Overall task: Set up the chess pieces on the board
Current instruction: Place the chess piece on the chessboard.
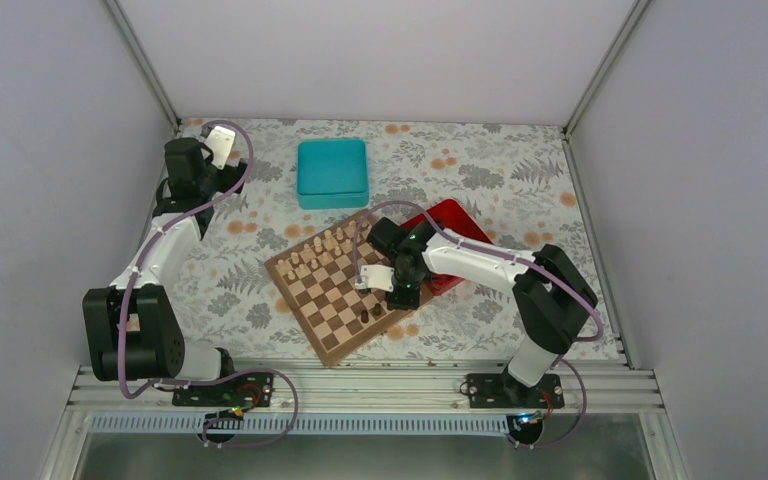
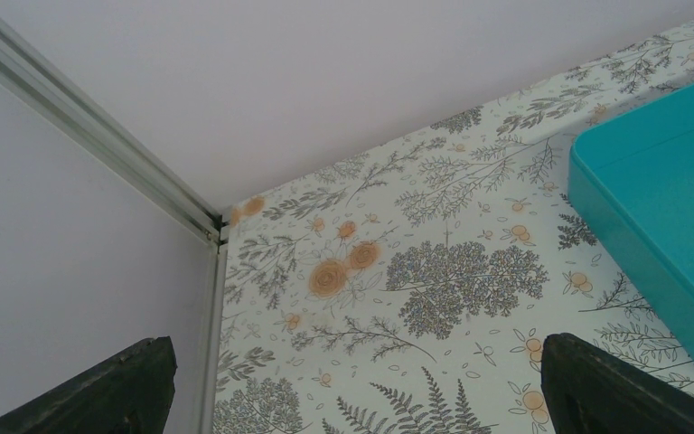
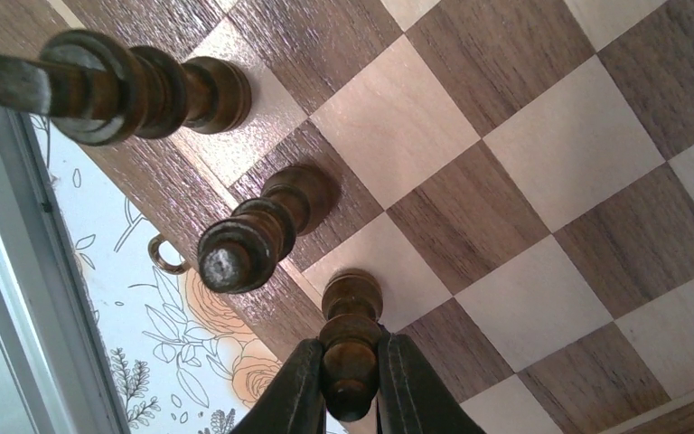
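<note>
Flowered cloth covers the table, with plain white walls around it. The board [image 1: 335, 290] lies at an angle in the middle. The teal box [image 1: 332, 172] is on its far side, and the red tray [image 1: 455, 220] is at its right, partly under my right arm.

My right gripper [image 3: 350, 366] is closed on one dark chess piece [image 3: 351, 330]. The fingers pinch its upper body so that it stands upright. Its foot seems to rest on a light square in the row along the near right border. I judge that this grip keeps it vertical while it is set beside two other dark pieces [image 3: 257, 226] in the same row. My left gripper [image 2: 361, 389] is wide open and holds nothing. It is parked at the far left corner, I think to leave the board free.

From above I see the pale pieces [image 1: 322, 250] lined up at the far side of the board, but the held piece is hidden under my wrist. The right wrist camera shows the pinch and the squares closely, but no pale pieces. The left wrist camera shows only cloth, wall and a corner of the teal box.
</note>
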Controlling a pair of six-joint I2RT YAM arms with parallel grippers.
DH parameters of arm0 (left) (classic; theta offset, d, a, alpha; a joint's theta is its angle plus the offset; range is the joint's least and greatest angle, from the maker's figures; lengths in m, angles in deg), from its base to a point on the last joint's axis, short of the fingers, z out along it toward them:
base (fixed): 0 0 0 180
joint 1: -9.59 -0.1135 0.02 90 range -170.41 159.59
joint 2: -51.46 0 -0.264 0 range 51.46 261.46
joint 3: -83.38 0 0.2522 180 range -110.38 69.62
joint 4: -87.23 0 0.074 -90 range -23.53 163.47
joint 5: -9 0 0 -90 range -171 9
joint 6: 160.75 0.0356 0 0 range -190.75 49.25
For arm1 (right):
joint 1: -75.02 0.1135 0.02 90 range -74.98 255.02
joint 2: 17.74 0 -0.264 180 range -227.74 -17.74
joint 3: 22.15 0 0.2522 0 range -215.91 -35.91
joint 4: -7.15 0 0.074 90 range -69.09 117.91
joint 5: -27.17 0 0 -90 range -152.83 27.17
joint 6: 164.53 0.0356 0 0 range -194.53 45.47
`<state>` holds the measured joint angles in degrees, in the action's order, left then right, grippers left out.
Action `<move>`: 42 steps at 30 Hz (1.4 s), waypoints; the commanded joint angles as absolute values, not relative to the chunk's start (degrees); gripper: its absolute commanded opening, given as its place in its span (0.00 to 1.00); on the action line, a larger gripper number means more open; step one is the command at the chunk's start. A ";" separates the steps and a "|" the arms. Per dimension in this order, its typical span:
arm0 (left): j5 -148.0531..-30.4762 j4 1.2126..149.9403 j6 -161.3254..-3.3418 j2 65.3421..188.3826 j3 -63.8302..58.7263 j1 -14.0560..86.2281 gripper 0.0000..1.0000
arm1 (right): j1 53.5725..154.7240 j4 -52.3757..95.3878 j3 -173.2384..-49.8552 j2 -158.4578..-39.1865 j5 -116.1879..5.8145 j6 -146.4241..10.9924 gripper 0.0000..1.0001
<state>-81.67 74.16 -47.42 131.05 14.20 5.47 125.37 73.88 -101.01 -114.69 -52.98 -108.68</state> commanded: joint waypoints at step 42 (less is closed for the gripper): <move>-82.59 74.02 -47.41 130.03 14.24 5.19 1.00 | 141.46 81.71 -121.74 -121.01 -59.57 -107.97 0.09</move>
